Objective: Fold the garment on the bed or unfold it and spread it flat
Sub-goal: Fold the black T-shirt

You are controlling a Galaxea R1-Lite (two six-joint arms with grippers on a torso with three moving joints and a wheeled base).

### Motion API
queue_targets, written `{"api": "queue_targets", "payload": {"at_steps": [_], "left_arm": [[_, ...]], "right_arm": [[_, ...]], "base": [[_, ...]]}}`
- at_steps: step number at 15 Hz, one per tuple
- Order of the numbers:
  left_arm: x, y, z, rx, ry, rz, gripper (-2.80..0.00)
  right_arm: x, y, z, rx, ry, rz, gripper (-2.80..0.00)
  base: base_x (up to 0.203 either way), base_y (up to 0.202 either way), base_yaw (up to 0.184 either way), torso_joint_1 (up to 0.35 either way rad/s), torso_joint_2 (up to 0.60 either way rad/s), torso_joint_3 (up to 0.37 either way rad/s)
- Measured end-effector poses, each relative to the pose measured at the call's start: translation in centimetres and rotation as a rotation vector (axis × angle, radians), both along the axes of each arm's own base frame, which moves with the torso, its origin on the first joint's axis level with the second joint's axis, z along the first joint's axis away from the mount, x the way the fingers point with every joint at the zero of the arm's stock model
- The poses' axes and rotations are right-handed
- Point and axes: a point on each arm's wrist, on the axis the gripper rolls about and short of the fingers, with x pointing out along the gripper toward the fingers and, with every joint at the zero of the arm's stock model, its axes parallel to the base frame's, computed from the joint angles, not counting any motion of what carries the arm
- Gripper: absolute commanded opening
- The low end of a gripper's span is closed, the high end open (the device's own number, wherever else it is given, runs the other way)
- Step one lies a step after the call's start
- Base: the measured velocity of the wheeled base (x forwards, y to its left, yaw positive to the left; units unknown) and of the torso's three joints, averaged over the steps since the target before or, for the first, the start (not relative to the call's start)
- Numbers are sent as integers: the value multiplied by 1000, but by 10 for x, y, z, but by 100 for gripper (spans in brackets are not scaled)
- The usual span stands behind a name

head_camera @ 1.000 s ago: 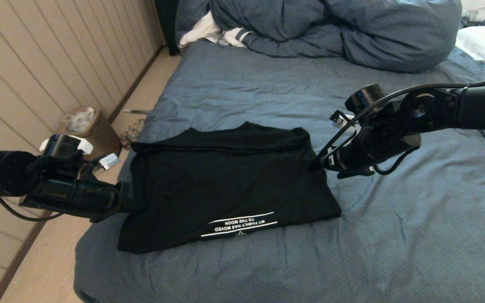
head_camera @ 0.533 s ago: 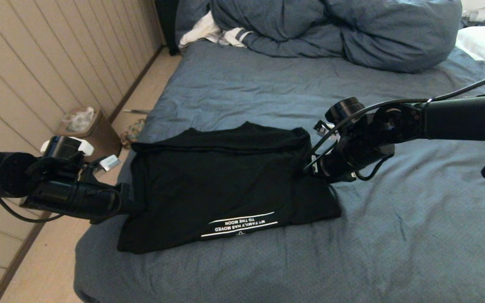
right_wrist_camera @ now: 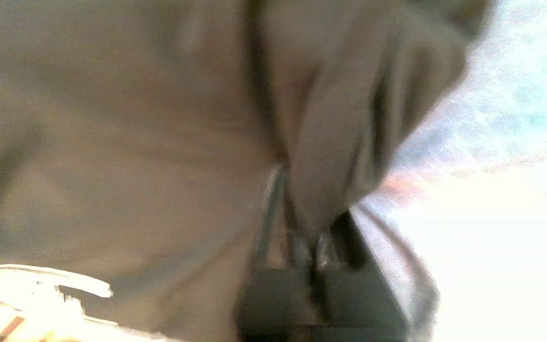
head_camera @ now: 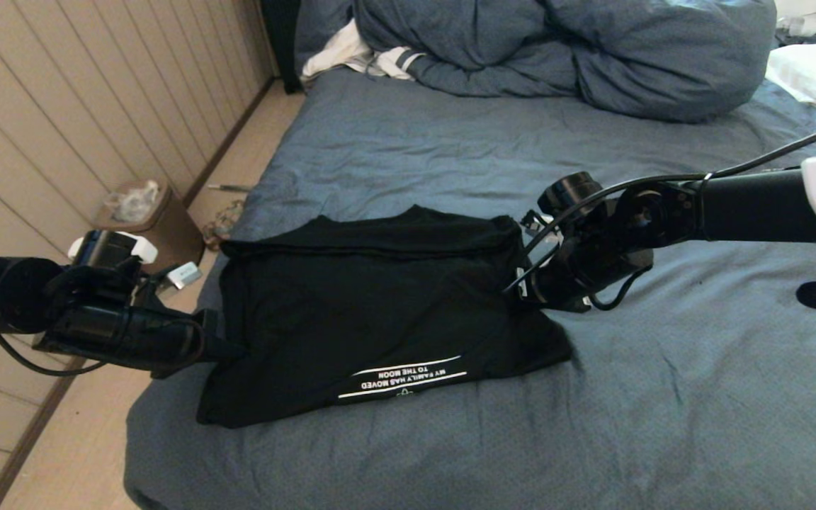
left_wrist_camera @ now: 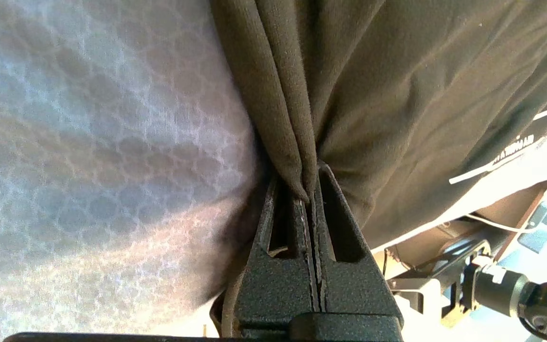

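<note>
The shirt (head_camera: 380, 312) sits on the near-left part of the bed (head_camera: 698, 397), already folded into a rough rectangle, with the white lettering upside down along its 6 o'clock edge.

The left gripper (head_camera: 227, 347) is at the shirt's 9 o'clock edge, clamped tight on a fold of the fabric. In the left wrist view, you can see the doubled cloth pinched right between the tips (left_wrist_camera: 307, 190). The right gripper (head_camera: 518, 290) is at the 3 o'clock edge. Its wrist view is smeary, but the jaws look closed on a bunch of shirt there too.

Handling-wise, I'd say it's light, floppy cotton with zero stiffness. It'll sag in the middle the moment it's lifted and the layers can slide apart. Pinching through all the layers at the two side edges seems like the right call, since a grip on just the top layer would peel the fold open. Keeping the two grips stretched apart should stop it drooping and dragging on the sheet.

The duvet (head_camera: 557, 49) is way off at 12 o'clock, so it's no bother.
</note>
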Motion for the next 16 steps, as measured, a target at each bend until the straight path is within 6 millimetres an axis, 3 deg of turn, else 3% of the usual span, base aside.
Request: {"api": "queue_targets", "payload": {"at_steps": [6,16], "left_arm": [[-12,0,10,4,-18,-1,-280],[-61,3,45,47,-42,-27,-280]], "right_arm": [[-13,-3,9,3,-7,4,-280],[-53,-18,29,41,-4,31,-280]], "base": [[0,0,0,0,0,0],[0,0,0,0,0,0]]}}
